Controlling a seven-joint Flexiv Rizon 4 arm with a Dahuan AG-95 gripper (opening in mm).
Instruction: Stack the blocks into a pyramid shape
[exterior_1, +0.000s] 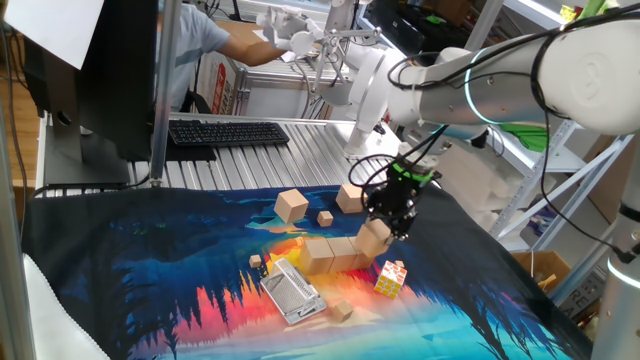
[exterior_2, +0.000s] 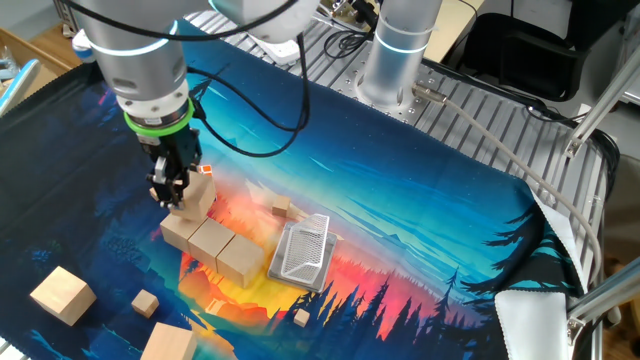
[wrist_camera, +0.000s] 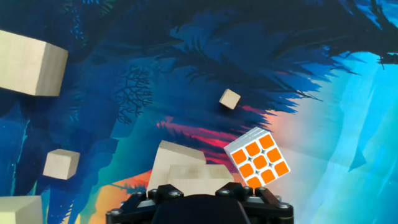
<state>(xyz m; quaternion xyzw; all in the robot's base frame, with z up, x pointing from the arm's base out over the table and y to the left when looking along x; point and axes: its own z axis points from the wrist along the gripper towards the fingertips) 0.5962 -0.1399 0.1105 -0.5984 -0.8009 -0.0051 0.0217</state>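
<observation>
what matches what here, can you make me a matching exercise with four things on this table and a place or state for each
Things
1. puzzle cube
2. keyboard
3. silver ribbed piece
4. block in the gripper

Places or states
a. tilted over one end of the row of blocks
b. on the bare metal table top, beyond the cloth
c. lying flat on the cloth
d. shows an orange face

Pairs: 1-d, 2-b, 3-c, 4-a

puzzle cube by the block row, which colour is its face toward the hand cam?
Orange stickers on the puzzle cube; hand view shows it best.
</observation>
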